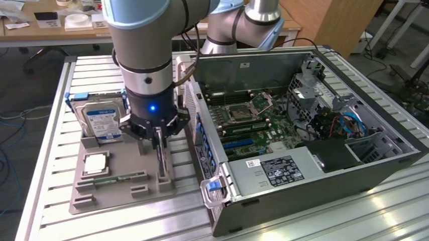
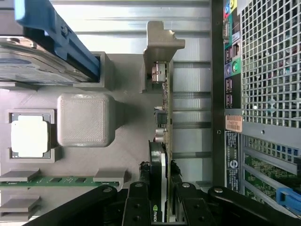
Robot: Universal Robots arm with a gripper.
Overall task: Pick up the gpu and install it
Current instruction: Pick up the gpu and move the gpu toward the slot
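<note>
The gpu [image 1: 162, 168] [image 2: 164, 117] stands on its edge in a slot at the right side of the grey holder tray [image 1: 107, 198], a thin dark card with a brownish board edge. My gripper [image 1: 158, 142] [image 2: 162, 188] is straight above it, and its black fingers [image 2: 140, 200] press the card from both sides near one end. The card still sits in the holder's brackets [image 2: 160, 44]. Just to the exterior view's right lies the open computer case [image 1: 302, 135], with its motherboard [image 1: 251, 125] showing.
On the same tray are a silver hard drive [image 1: 100, 123] [image 2: 42, 61] in a blue carrier, a processor [image 1: 96, 163] [image 2: 29, 136] and a green memory stick [image 1: 117, 178] [image 2: 61, 180]. The case's rear panel [image 2: 263, 70] runs close beside the card. A cluttered desk [image 1: 60, 22] stands behind.
</note>
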